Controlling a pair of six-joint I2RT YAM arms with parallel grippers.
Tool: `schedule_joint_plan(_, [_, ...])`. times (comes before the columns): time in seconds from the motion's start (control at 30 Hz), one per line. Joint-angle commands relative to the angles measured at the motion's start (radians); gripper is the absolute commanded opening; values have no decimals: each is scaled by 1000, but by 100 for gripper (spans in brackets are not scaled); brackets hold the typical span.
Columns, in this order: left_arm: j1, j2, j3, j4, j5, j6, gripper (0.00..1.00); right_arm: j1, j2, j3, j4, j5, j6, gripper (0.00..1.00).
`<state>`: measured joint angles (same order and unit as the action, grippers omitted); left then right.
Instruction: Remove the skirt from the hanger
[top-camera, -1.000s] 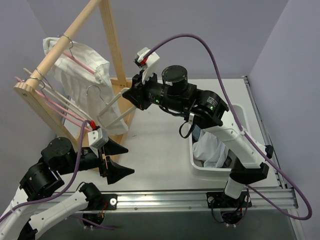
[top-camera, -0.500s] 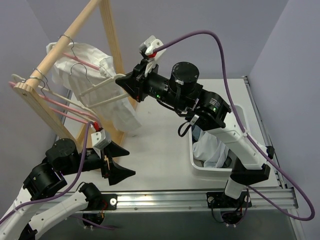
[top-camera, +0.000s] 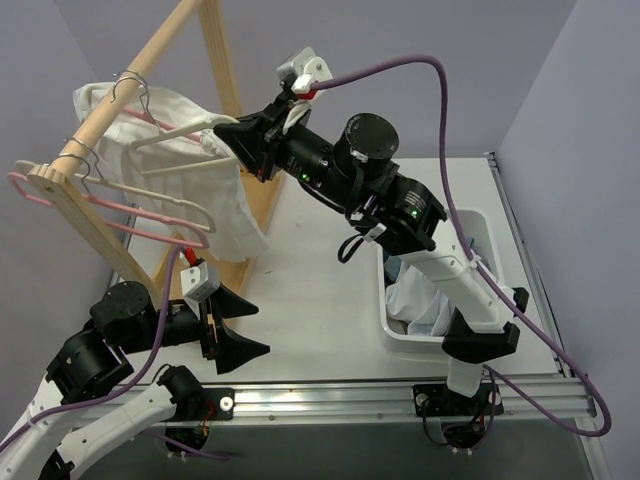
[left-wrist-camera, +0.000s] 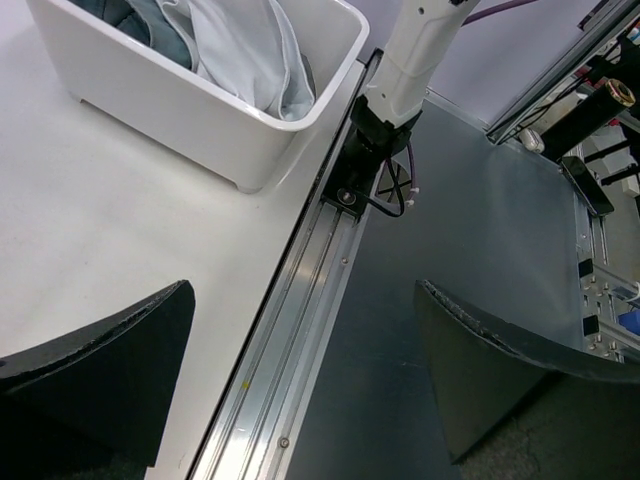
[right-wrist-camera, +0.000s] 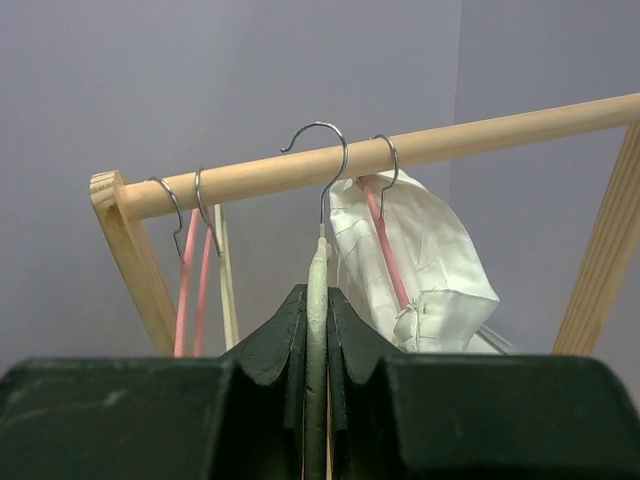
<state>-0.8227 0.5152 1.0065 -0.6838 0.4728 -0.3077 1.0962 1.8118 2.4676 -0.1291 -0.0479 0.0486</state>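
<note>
My right gripper (top-camera: 222, 135) is raised at the wooden rail (top-camera: 150, 55) and shut on a cream hanger (top-camera: 175, 130). In the right wrist view the jaws (right-wrist-camera: 317, 300) pinch that hanger (right-wrist-camera: 317, 270) edge-on, and its wire hook (right-wrist-camera: 325, 150) is at the rail. Empty pink hangers (top-camera: 150, 213) hang at the rail's near end; another pink one carries the white shirt (top-camera: 225, 200). Dark grey cloth (left-wrist-camera: 125, 12) lies in the white bin (left-wrist-camera: 200, 110); I cannot tell whether it is the skirt. My left gripper (top-camera: 260, 324) is open and empty high over the table's near edge.
The wooden A-frame rack (top-camera: 85, 215) stands at the back left, with its upright (top-camera: 225, 70) close beside my right gripper. The white bin (top-camera: 480, 225) with light cloth sits at the right under the right arm. The aluminium base rail (left-wrist-camera: 290, 340) runs below my left gripper (left-wrist-camera: 302, 300).
My right gripper has carried the cream hanger up and to the left, from beside the rack up to the rail. The hangers and shirt on the rail have swung. My left gripper has barely moved.
</note>
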Motion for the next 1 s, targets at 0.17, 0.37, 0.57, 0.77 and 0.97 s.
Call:
schedule_joint_plan(0.17, [-1, -30, 4, 27, 4, -11, 100, 50, 99, 93, 115, 82, -87, 0])
schedule_joint_plan(0.37, [-1, -37, 3, 24, 1, -16, 100, 83, 126, 96, 120, 120, -110, 0])
schedule_joint_plan(0.57, [-1, -38, 1, 20, 3, -11, 100, 140, 100, 64, 57, 210, -159, 0])
schedule_joint_plan(0.77, [-1, -21, -16, 44, 15, -18, 100, 154, 3, -62, 43, 192, -99, 14])
schedule_joint_plan(0.97, [-1, -15, -23, 59, 23, -27, 100, 154, -54, -108, 6, 215, -72, 68])
